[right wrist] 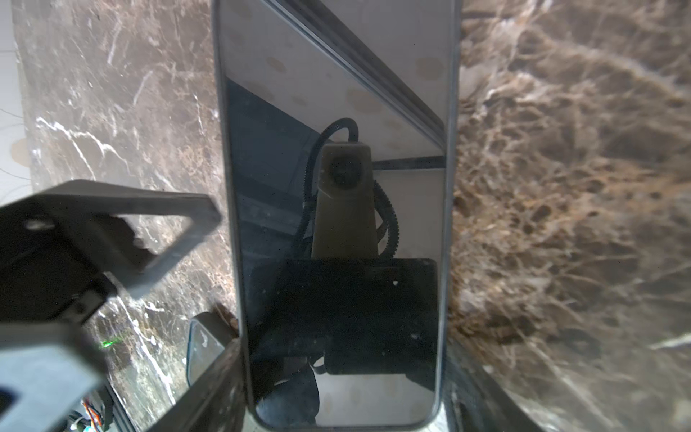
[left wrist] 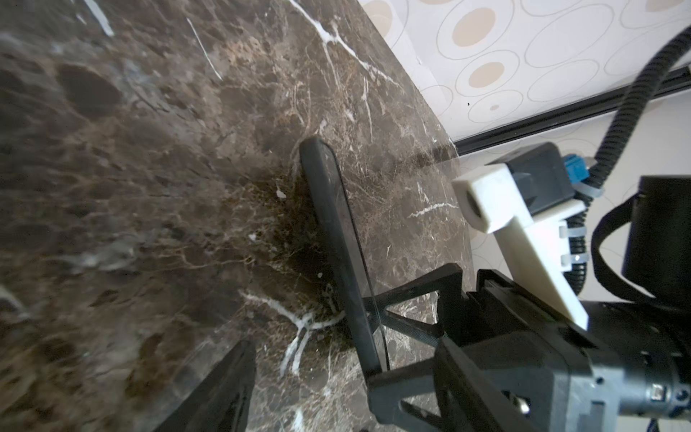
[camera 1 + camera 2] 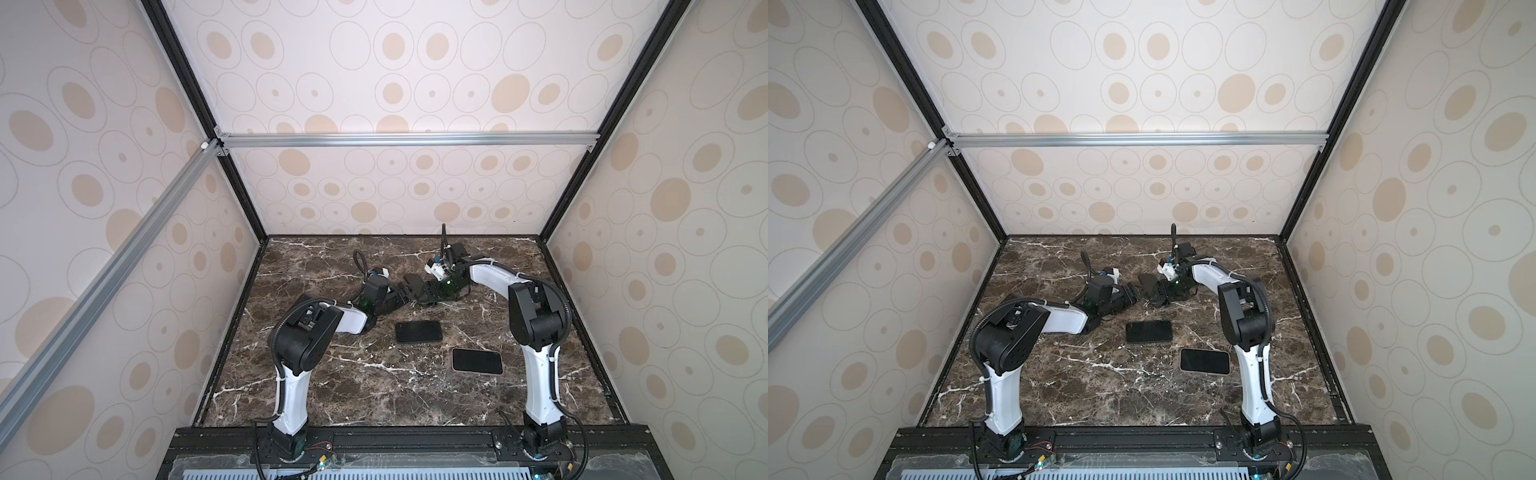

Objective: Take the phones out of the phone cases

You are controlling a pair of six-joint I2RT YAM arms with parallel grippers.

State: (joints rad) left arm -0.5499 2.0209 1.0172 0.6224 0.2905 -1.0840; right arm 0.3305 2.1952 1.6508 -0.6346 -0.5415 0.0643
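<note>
The phone (image 3: 412, 281) hangs above the back middle of the marble table (image 3: 332, 395), in its dark phone case (image 2: 329, 224). My right gripper (image 1: 342, 377) is shut across the width of one end, and the glossy screen (image 1: 336, 112) faces its camera. The left gripper (image 3: 401, 293) comes in from the left, open. One of its fingers (image 2: 228, 389) stands apart from the case's back. Another finger (image 1: 123, 209) has its tip at the phone's long edge. Seen from the left wrist, the phone is edge-on.
Two flat black phones lie on the table nearer the front: one (image 3: 417, 331) in the middle, and one with a pale rim (image 3: 477, 360) to its right. The patterned back wall (image 3: 395, 195) stands close behind both grippers.
</note>
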